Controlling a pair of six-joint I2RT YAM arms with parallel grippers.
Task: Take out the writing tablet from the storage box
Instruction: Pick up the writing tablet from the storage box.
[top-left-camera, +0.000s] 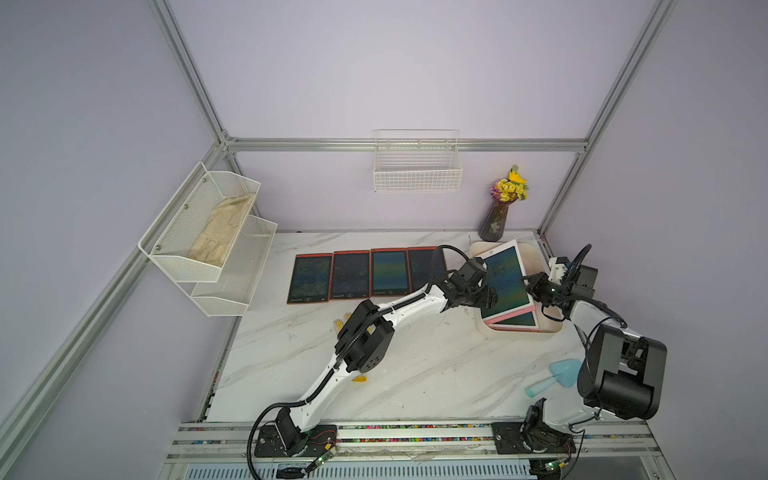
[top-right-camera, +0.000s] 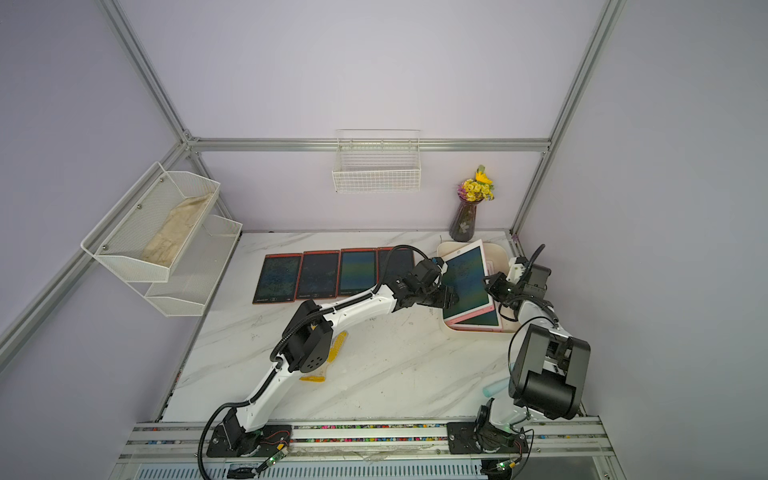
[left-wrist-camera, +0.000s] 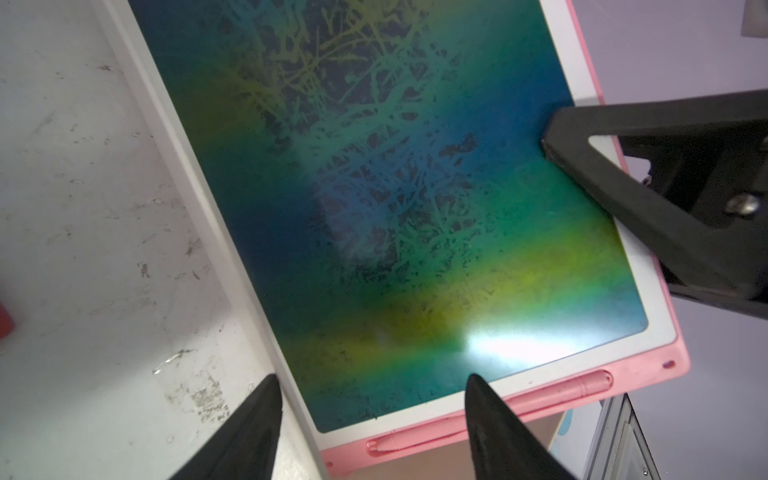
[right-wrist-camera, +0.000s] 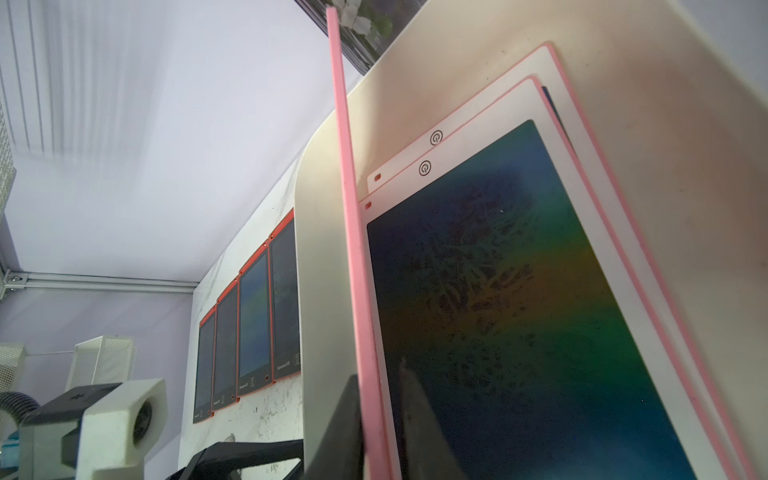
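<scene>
Both top views: writing tablet (top-left-camera: 505, 286), pink-framed, tilted up over the storage box (top-left-camera: 555, 330) and not yet clear of it. Two spare pink tablets (top-left-camera: 521, 321) lie flat beneath. Grip: right gripper (top-left-camera: 528, 287) pinched narrow on one long edge. The left gripper (top-left-camera: 489, 300) has its jaws wide at the opposite edge, holding nothing. Four red-framed tablets (top-left-camera: 351, 274) sit in a row on the surface (top-left-camera: 415, 365). Risk: with only a one-sided edge pinch, the tablet may pivot or slip and drop onto the spares.

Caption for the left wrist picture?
Right claw grips the pink writing tablet by one edge; open left claw hovers at another.
</scene>
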